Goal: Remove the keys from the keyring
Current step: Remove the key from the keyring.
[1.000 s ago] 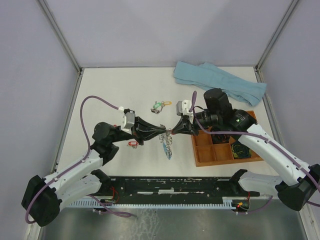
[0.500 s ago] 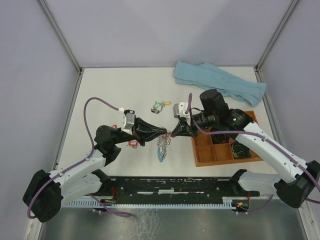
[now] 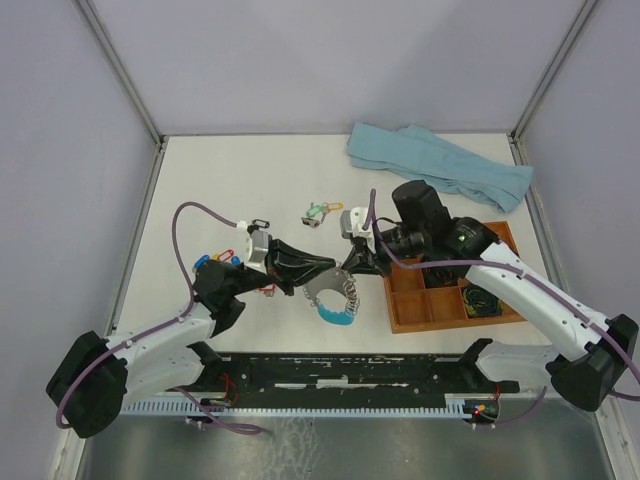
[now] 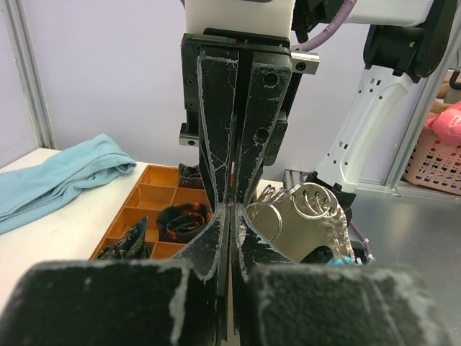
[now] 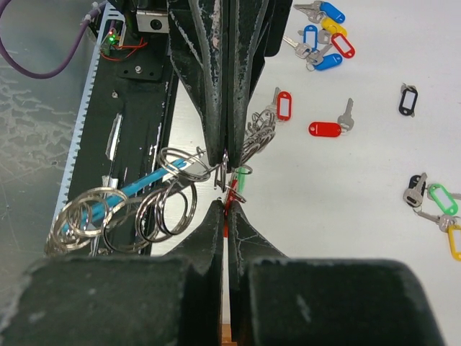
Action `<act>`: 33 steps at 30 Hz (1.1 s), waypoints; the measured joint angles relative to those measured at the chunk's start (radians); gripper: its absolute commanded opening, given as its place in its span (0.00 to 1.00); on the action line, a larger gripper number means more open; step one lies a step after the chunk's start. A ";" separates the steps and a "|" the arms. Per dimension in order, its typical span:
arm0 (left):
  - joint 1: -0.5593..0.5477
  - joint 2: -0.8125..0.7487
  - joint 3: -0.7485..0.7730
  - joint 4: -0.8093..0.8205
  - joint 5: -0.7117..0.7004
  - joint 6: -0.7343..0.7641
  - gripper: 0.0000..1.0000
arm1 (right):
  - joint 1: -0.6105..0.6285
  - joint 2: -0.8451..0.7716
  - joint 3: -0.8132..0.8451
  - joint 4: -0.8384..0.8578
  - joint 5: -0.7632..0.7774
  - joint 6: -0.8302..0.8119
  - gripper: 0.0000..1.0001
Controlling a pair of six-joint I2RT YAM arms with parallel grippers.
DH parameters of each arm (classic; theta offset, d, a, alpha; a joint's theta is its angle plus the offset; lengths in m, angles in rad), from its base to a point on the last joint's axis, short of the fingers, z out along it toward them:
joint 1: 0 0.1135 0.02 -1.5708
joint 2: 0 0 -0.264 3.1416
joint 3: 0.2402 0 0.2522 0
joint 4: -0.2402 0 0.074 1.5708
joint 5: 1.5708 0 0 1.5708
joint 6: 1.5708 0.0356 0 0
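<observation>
1. My left gripper [image 3: 333, 268] is pressed together, with its tips on a wire ring of the keyring [image 3: 350, 295].
2. My right gripper [image 3: 347, 270] is also pressed together and meets the left one tip to tip. The edges of a red tag [image 5: 229, 200] and a green tag show at its fingertips.
3. The keyring spreads from that meeting point toward me, its light-blue arc [image 3: 336, 317] nearest the black rail [image 3: 340, 372] on the table's near edge. I cannot tell whether it rests on the table [image 3: 230, 180].
4. Loose keys lie to my left and beyond. A blue-and-red cluster [image 3: 215, 258] sits by my left forearm and two red-tagged keys lie under that arm. A black tag frame [image 3: 258, 224] is beside the wrist, and a green-and-yellow pair [image 3: 322, 211] lies just past the fingertips.
5. Bare tabletop runs from those keys to the far wall and the left wall. A blue towel [image 3: 440, 165] fills the far right corner.
6. The orange tray [image 3: 392, 300] lies under my right arm, near the keyring. Black coiled cable bundles [image 3: 484, 300] sit in its near right compartment, and the left wrist view shows more in other compartments.
</observation>
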 measured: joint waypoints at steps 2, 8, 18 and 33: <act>-0.010 0.005 -0.006 0.012 -0.015 -0.001 0.03 | 0.002 0.003 0.000 0.000 0.002 0.000 0.03; -0.023 0.019 -0.027 0.050 -0.048 -0.003 0.03 | 0.007 0.020 0.003 -0.006 0.006 0.001 0.04; -0.024 0.011 -0.031 0.059 -0.060 -0.002 0.03 | -0.015 0.010 0.020 -0.045 -0.005 0.005 0.39; -0.024 -0.016 -0.031 0.122 -0.019 -0.005 0.03 | -0.103 -0.091 0.050 -0.017 -0.184 0.090 0.49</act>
